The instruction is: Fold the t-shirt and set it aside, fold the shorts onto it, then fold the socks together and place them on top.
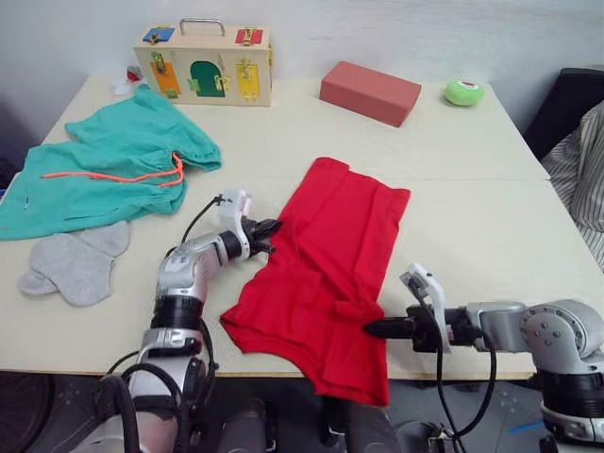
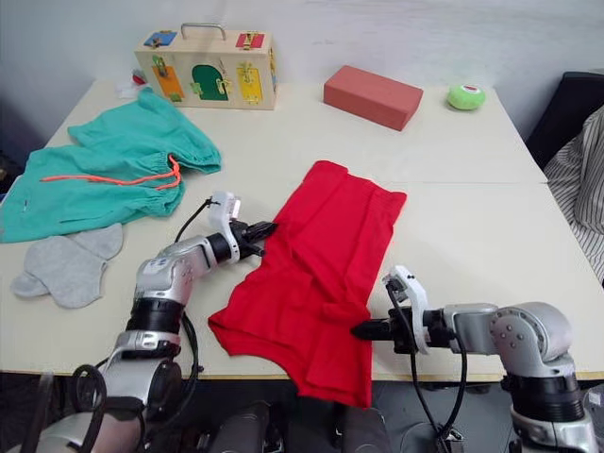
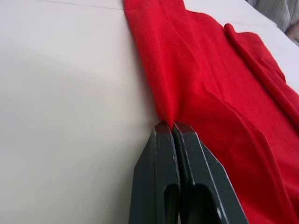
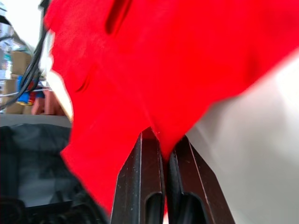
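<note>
Both grippers, left gripper (image 3: 171, 125) and right gripper (image 4: 164, 140), pinch the creased red cloth t-shirt (image 1: 330, 274).

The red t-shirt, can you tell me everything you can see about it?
The t-shirt is bright red, soft-looking cloth, already folded lengthwise into a long strip with creases. It lies slanted across the pale table, near the front, and its lower end hangs over the table's front edge. The left gripper is shut on its left edge, about halfway along. The right gripper is shut on its right edge, near the lower end. Nothing else touches it.
</note>
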